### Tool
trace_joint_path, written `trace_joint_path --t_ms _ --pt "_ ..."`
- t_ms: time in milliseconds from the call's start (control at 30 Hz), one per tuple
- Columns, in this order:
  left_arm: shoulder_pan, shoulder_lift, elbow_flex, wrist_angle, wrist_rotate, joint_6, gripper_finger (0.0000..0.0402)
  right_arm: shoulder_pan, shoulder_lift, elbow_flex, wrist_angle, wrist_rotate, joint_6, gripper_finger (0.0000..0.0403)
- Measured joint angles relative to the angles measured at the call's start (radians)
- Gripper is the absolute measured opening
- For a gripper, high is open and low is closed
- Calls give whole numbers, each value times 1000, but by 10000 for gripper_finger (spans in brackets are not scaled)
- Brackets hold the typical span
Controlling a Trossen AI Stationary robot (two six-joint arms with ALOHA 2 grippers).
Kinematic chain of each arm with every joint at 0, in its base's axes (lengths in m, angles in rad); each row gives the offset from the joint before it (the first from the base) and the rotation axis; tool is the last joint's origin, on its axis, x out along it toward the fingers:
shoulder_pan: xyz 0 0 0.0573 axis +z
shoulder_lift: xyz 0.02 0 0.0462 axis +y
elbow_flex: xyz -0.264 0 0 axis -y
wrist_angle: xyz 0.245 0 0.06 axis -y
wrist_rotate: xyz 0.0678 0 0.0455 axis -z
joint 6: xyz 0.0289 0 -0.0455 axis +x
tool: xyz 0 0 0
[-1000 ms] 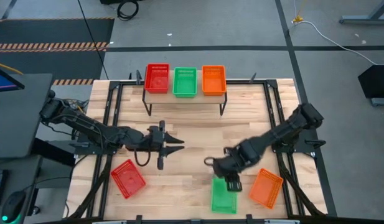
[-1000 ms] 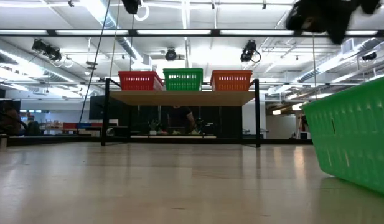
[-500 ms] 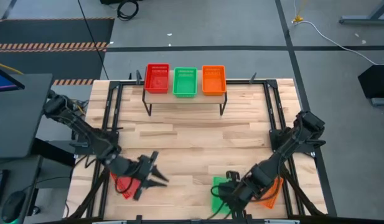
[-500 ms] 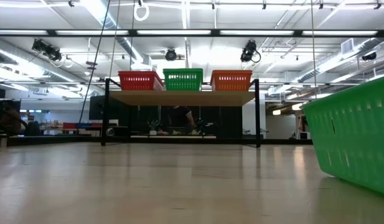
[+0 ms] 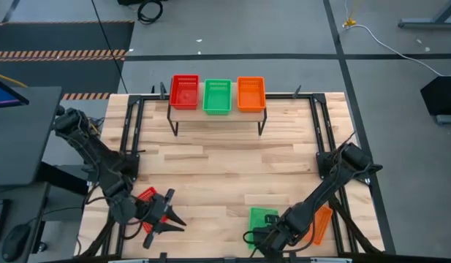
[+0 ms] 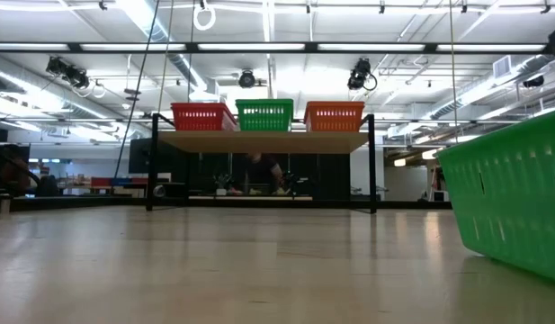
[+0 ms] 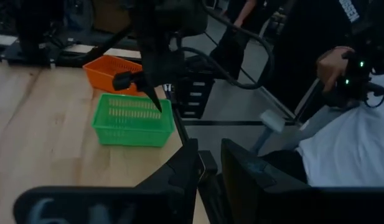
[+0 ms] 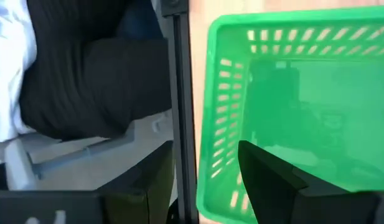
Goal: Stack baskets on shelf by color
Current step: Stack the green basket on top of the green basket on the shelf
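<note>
On the shelf (image 5: pixel 216 111) at the table's far side a red basket (image 5: pixel 185 91), a green one (image 5: pixel 217 96) and an orange one (image 5: pixel 251 93) rest side by side. A loose green basket (image 5: pixel 263 217) rests on its base at the near edge, with an orange basket (image 5: pixel 324 219) to its right, partly under the right arm. My right gripper (image 8: pixel 204 168) is open over the green basket's near end wall (image 8: pixel 210 143), one finger inside, one outside; no touch shows. A loose red basket (image 5: pixel 146 195) lies near left, with my left gripper (image 5: pixel 174 212) open just beside it and holding nothing.
A black frame rail (image 8: pixel 179 74) runs along the table's near edge, right beside the green basket. A person (image 7: pixel 341 124) sits just beyond that edge. Bare wood (image 5: pixel 225 168) lies between the shelf and the loose baskets.
My left gripper has swung from the table's middle toward the near left corner, ending beside the red basket. My right gripper has gone toward the near edge and down, from the green basket's far end to its near end. No basket has moved.
</note>
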Motion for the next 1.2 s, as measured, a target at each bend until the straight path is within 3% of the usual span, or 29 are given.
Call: trace_joint_path --t_ms 167,633,1000,1200 --pt "-6 15 0 -6 0 -62 75 32 6 0 50 18 29 184" --pt "91 22 0 -3 -22 -49 75 83 13 1 2 218 44 183" --pt "172 61 0 -4 -42 28 75 75 140 5 5 138 44 178" --pt "185 115 0 -5 -40 -9 75 66 127 2 -18 177 7 125"
